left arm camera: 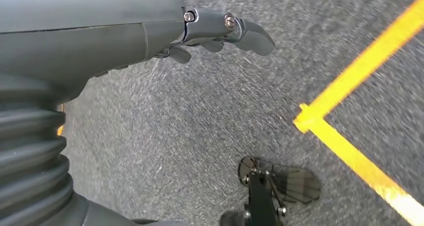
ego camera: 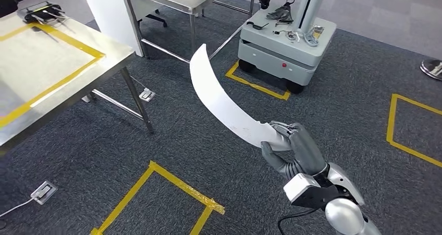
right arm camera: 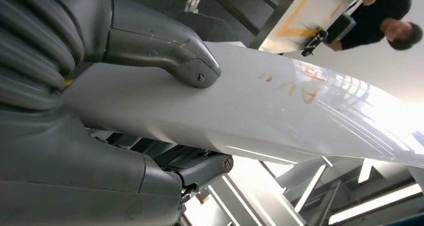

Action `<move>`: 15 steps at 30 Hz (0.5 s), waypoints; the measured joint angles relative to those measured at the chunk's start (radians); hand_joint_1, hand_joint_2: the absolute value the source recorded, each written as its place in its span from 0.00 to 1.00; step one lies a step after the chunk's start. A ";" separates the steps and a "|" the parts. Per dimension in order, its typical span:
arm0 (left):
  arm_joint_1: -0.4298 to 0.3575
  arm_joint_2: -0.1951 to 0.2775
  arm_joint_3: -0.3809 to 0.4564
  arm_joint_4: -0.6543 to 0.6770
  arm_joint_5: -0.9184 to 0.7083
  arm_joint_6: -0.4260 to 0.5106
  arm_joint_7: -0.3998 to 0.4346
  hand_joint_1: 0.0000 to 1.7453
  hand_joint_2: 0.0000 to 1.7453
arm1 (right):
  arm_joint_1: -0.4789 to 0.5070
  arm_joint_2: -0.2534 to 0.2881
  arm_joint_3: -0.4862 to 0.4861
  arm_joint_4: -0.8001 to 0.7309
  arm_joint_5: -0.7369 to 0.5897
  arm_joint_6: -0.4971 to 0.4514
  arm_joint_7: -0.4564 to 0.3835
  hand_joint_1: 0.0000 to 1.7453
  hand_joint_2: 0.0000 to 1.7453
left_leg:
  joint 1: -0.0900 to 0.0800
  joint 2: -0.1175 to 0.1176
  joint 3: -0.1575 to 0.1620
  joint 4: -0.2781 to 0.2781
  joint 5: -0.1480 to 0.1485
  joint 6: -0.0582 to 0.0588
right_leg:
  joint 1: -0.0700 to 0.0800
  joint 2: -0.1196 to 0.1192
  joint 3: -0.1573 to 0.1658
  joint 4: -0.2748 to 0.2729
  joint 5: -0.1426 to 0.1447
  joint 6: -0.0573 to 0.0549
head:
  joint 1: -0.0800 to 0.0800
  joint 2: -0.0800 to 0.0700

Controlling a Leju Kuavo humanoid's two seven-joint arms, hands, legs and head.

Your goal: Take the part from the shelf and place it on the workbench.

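From the head, the right hand [ego camera: 292, 149] grips the curved white part [ego camera: 219, 97] by one end, above the carpet [ego camera: 172, 141], beside the bench [ego camera: 62, 73]. Left wrist: left hand [left arm camera: 210, 33] loosely spread, holding nothing. Right wrist: thumb [right arm camera: 170, 53] pressed on the part.

Yellow-taped steel workbench [ego camera: 62, 73], black tool [ego camera: 41, 12] atop.

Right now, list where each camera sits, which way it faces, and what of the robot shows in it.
Head view: high on the body, facing forward and down at carpet, table and cart; the right hand holds the white part.
Left wrist view: behind the left hand, facing the floor and yellow tape; nothing held.
Right wrist view: behind the right hand, looking along the part.
Head and right wrist views share part and right hand.
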 joint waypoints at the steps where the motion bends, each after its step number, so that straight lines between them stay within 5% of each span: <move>1: 0.003 0.000 0.002 0.000 0.008 0.007 0.001 0.00 1.00 | 0.008 0.001 -0.002 -0.001 0.004 0.000 0.002 1.00 1.00 | 0.000 -0.015 -0.003 0.001 0.002 0.000 | 0.000 0.004 -0.019 0.036 -0.006 -0.001 | 0.000 0.000; 3: 0.011 0.002 0.012 0.000 0.024 0.023 0.011 0.00 1.00 | 0.020 0.003 -0.006 -0.001 0.005 0.001 0.002 1.00 1.00 | -0.001 -0.046 -0.006 0.003 0.005 -0.004 | 0.000 0.011 -0.003 -0.005 0.038 -0.006 | 0.000 0.000; 5: 0.019 0.004 0.021 0.000 0.027 0.032 0.032 0.00 1.00 | 0.019 0.007 -0.008 -0.001 0.005 0.009 0.000 1.00 1.00 | -0.001 -0.073 -0.008 0.004 0.008 -0.010 | -0.002 0.052 0.062 -0.145 0.105 -0.015 | 0.000 0.000; 7: 0.025 0.008 0.023 0.000 0.011 0.030 0.054 0.00 1.00 | 0.010 0.012 -0.008 0.001 0.017 0.020 0.004 1.00 1.00 | 0.000 -0.097 -0.016 0.005 0.014 -0.021 | -0.002 0.085 0.098 -0.230 0.130 -0.019 | 0.000 0.000; 10: 0.036 0.020 0.023 0.000 -0.007 0.021 0.064 0.00 1.00 | -0.018 0.015 -0.008 0.005 0.031 0.027 0.010 1.00 1.00 | 0.003 -0.123 -0.030 0.000 0.023 -0.042 | 0.000 0.057 0.101 -0.244 0.135 -0.029 | 0.000 0.000; 12: 0.042 0.029 0.023 0.000 -0.006 0.019 0.054 0.00 1.00 | -0.031 0.009 -0.008 0.005 0.011 0.022 0.015 1.00 1.00 | -0.001 -0.075 -0.049 0.031 -0.003 -0.052 | -0.004 0.028 0.107 -0.256 0.143 -0.043 | -0.003 0.000; 14: 0.041 0.038 0.024 0.000 0.004 0.021 0.038 0.00 1.00 | -0.031 -0.014 -0.008 0.006 -0.031 0.019 0.016 1.00 1.00 | -0.003 -0.005 -0.096 0.138 -0.072 -0.059 | -0.003 -0.004 0.107 -0.260 0.145 -0.051 | -0.006 0.000; 15: 0.041 0.042 0.025 0.000 0.010 0.023 0.032 0.00 1.00 | -0.030 -0.027 -0.008 0.010 -0.051 0.019 0.012 1.00 1.00 | -0.002 0.011 -0.124 0.204 -0.105 -0.063 | -0.002 -0.021 0.106 -0.260 0.145 -0.052 | -0.007 0.000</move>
